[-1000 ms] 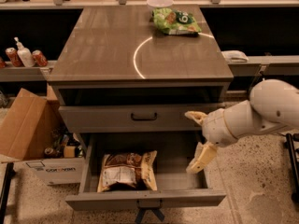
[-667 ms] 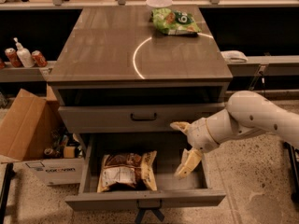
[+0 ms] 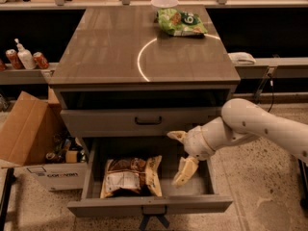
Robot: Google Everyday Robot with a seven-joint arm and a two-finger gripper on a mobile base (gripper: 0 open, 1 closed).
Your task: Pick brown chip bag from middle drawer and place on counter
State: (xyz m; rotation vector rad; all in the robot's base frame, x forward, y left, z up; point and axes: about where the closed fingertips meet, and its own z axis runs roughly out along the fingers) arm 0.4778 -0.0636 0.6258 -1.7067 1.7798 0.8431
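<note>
Claw [image 3: 181,153] shifted L, agape over open drawer [image 3: 149,205]; brown chip bag [image 3: 127,177] crinkly.

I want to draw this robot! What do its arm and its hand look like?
The arm is smooth, round and creamy white, like a fat tube with a bulgy wrist. No cables show, just small dark dots. The gripper, over the right side of the drawer, has two flat, yellowish-tan fingers, spread open.
</note>
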